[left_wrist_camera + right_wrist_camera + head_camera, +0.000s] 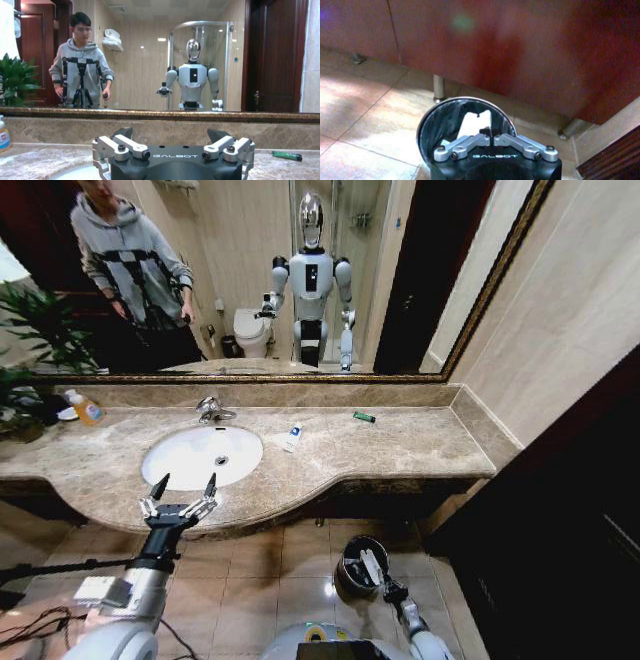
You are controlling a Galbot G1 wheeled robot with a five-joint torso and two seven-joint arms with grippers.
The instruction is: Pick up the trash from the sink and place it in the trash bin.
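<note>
While the right pincer [492,134] overhangs the trash bin [432,120], tips together.

countertop [400,442]: bottle [86,410], tube [292,438], green stick [364,417] | floor [270,565]: trash bin [352,565]

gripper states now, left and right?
Left gripper: open, empty, at the sink's front edge.
Right gripper: shut, holding a white piece of trash, above the trash bin.
</note>
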